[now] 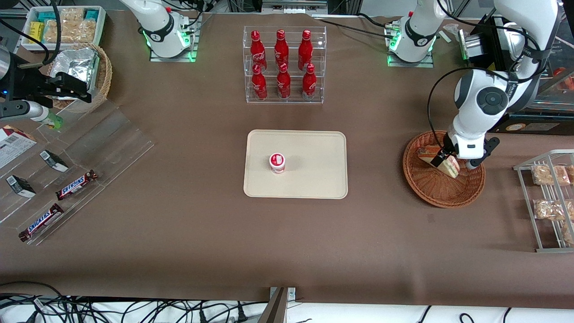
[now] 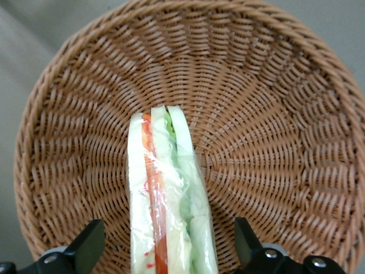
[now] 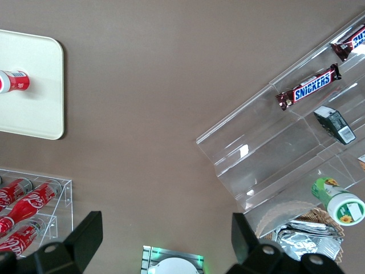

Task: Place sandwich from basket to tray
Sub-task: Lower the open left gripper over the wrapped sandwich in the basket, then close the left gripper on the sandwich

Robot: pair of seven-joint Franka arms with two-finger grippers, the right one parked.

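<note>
A sandwich wedge is showing in the reddish-brown basket [image 1: 437, 190] at the right of the front view, where the left arm's claw [image 1: 454, 164] is reaching down over the wicker. The wedge is tilting up at the claw, its layered cut face pointing toward the front camera. Seen from the left wrist, the sandwich [image 2: 169, 197] is standing on edge between the two dark fingers [image 2: 88, 246], its white bread, red and green layers running straight down the weave of the basket [image 2: 274, 103]. Both fingers are sitting spread, with wicker showing between each of them and the bread, so the claw is standing open around the wedge without pinching it.

Near the middle of the front view the cream tray [image 1: 314, 148] is lying flat on the brown tabletop [image 1: 188, 215], well apart from the basket. A small red-and-white cup [image 1: 277, 163] is standing upright on the tray. Above the tray in the frame, a clear rack of red bottles [image 1: 283, 65] is standing.
</note>
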